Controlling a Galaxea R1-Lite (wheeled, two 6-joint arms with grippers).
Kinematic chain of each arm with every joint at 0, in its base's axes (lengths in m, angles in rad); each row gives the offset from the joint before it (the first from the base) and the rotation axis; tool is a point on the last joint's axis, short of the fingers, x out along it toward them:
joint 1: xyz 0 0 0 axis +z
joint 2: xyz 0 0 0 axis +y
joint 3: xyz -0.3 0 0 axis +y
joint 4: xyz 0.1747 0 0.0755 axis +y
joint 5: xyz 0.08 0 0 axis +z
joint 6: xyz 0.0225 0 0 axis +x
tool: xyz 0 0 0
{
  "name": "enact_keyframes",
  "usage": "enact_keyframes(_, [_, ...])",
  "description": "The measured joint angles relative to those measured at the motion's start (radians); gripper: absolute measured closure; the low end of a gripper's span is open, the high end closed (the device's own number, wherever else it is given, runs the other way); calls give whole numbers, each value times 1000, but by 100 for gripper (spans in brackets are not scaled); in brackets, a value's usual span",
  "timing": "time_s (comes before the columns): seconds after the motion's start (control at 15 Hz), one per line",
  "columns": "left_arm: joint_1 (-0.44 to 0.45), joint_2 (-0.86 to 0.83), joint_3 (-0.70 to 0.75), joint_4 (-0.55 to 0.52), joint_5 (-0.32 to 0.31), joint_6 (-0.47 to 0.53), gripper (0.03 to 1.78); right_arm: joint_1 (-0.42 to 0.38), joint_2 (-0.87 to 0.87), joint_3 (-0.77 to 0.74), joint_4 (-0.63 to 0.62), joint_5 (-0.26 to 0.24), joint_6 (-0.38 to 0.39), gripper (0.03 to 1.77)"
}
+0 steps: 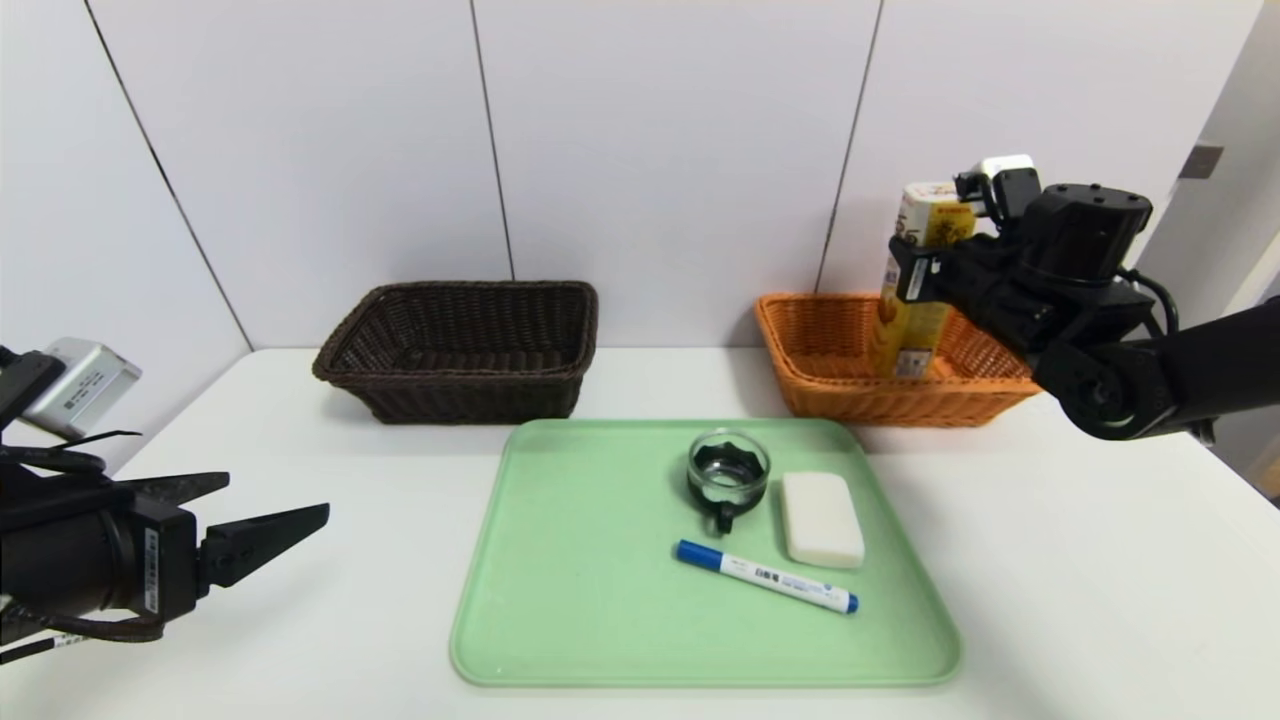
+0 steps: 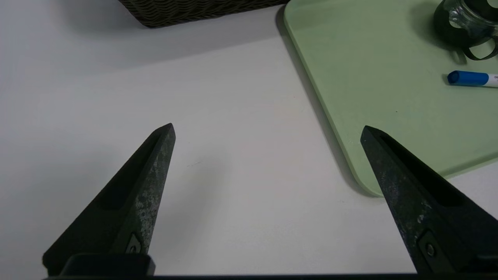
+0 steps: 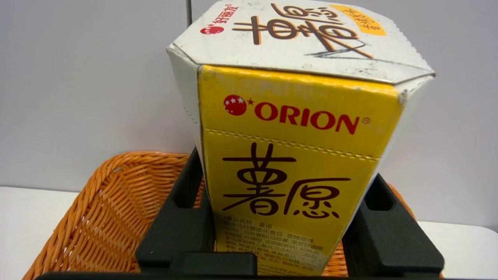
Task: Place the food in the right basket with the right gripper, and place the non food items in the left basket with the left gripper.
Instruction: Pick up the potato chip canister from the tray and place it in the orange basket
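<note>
Two grippers are in your view, and only one has a load. Your right gripper [image 1: 915, 275] is clamped on the snack box [image 1: 915, 300] — from the right wrist view you can see a black finger [image 3: 183, 217] pressed flat on each side of the yellow carton, around the middle of its body, with the white hexagonal top standing well above the grip. The box is upright and sits inside the outline of the orange basket [image 1: 830, 390], its lower end below the rim; whether it touches the basket floor you cannot tell from these views.

Your left gripper [image 1: 255, 520] hangs over the bare white table [image 1: 330, 620] at the near left, jaws spread wide and touching nothing. Between its pointed fingers [image 2: 148, 186] the left wrist view shows only tabletop, with the corner of the green tray [image 1: 560, 600] just beyond one tip.

On that tray lie the rest — the glass cup [image 1: 728, 472] with its black handle, the white block [image 1: 822, 518] just beside it, and the blue-capped marker [image 1: 765, 576] lying in front of both. The dark brown basket [image 1: 380, 350] stands behind the tray's left corner, well apart from the orange one.
</note>
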Motion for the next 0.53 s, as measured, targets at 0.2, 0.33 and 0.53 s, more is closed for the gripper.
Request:
enact_keyframes(0.2, [0, 0, 0, 0, 1, 0, 12, -1, 12, 15, 1, 1, 4, 96])
enact_keyframes(0.33, [0, 0, -2, 0, 1, -1, 12, -1, 16, 19, 0, 3, 6, 96])
enact_keyframes(0.53, [0, -2, -2, 0, 2, 0, 12, 0, 21, 21, 0, 8, 5, 93])
